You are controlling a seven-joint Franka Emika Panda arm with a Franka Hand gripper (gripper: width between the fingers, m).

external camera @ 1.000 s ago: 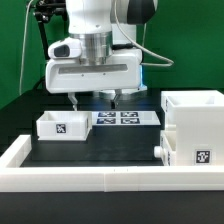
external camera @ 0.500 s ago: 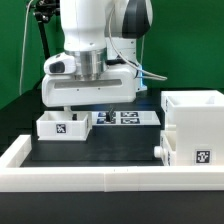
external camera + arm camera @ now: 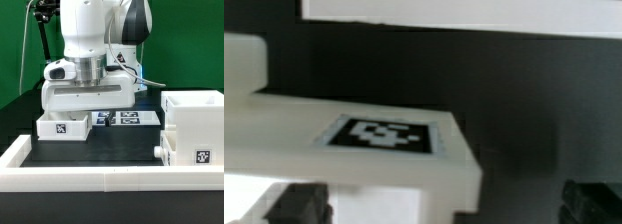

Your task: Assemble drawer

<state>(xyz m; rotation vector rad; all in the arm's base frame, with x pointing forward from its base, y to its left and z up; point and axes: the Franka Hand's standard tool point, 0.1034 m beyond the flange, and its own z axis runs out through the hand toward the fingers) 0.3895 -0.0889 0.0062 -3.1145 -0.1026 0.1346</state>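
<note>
Claw (image 3: pixel 92 113) spread, low over tray (image 3: pixel 62 126); center fingers astride its wall, descend straight, then pinch firmly.

One tall box-shaped shell (image 3: pixel 195 125) stands on the table. One small tray (image 3: pixel 62 126) shows. One marker board (image 3: pixel 128 118) lies there.

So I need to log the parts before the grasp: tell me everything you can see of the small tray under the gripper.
The small tray is matte white, plastic-looking, box-shaped and open-topped, with a black-and-white square tag on its front wall. It sits upright on the dark table at the exterior view's left, beside the marker board. The gripper hangs low over its right end, hiding part of the rim; contact cannot be judged. The wrist view shows its tagged wall close up, blurred.
</note>
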